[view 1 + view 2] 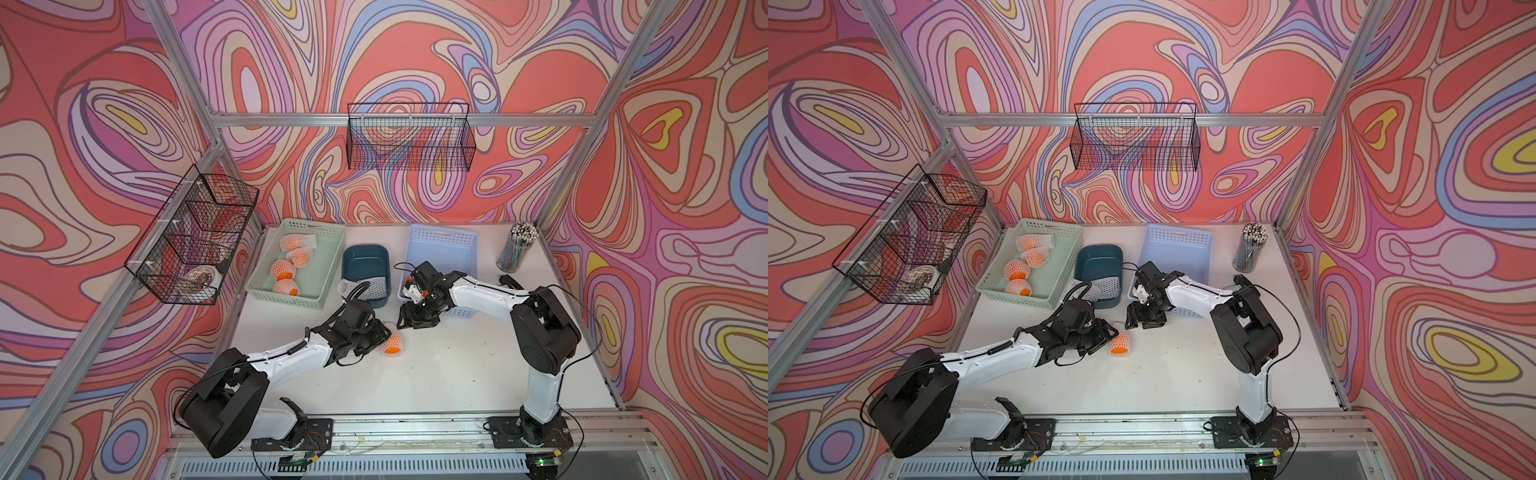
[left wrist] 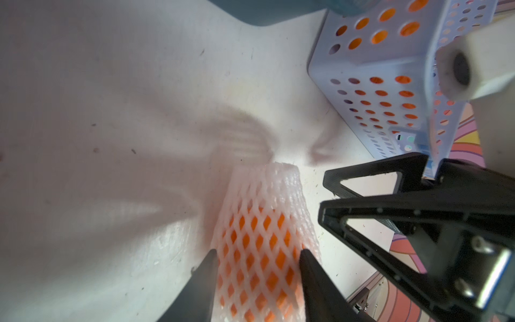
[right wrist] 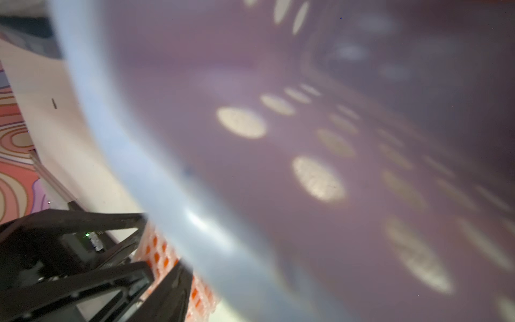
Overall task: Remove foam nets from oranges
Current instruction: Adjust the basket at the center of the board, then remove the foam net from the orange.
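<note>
A netted orange (image 1: 392, 344) (image 1: 1120, 344) lies on the white table. My left gripper (image 1: 385, 333) (image 2: 259, 255) has a finger pressed against each side of its foam net (image 2: 262, 189). Close beside it, by the corner of the blue basket (image 1: 444, 241), my right gripper (image 1: 405, 323) (image 2: 323, 195) hangs open with nothing between its fingers. Orange shows through the holes of the blue basket (image 2: 370, 64). Several more netted oranges (image 1: 286, 266) lie in the green basket (image 1: 286, 300). An empty foam net (image 1: 374, 286) lies in the dark teal bin (image 1: 365, 253).
A cup of pencils (image 1: 517, 249) stands at the back right. One black wire basket (image 1: 409, 137) hangs on the back wall and another (image 1: 191, 237) on the left frame. In the right wrist view the blurred blue basket rim (image 3: 172, 178) fills most of the picture.
</note>
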Motion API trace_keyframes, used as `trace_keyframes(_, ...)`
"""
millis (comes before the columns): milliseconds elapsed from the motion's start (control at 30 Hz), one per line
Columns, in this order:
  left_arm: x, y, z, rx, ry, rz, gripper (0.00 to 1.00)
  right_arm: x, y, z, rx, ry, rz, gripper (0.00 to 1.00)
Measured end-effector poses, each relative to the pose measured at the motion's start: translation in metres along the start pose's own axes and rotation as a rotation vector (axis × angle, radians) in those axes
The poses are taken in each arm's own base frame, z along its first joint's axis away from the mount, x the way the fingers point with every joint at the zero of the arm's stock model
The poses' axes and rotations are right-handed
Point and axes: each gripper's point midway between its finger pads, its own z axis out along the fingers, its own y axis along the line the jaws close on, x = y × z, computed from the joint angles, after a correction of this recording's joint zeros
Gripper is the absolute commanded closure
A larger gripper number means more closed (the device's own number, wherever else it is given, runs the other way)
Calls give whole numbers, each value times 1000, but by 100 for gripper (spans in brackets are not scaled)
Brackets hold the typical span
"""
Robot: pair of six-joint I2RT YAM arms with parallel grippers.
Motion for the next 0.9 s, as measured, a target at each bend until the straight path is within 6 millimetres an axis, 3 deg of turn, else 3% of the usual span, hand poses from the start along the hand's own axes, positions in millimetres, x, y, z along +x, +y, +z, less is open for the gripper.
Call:
trace_keyframes(433, 0, -6, -1, 25, 1, 15, 80, -10, -67, -36, 308, -72, 15, 38)
trace_keyframes(567, -1, -7, -1, 29, -1, 15, 85, -10, -79, -43, 373, -77, 6, 38)
trace_keyframes(667, -1, -8, -1, 36, -1, 20, 89, -13, -66, -52, 318, -115, -15, 36)
trace_keyframes(900, 0, -12, 0, 70, 2, 31, 94, -4, 0, -76, -18, -202, -43, 36)
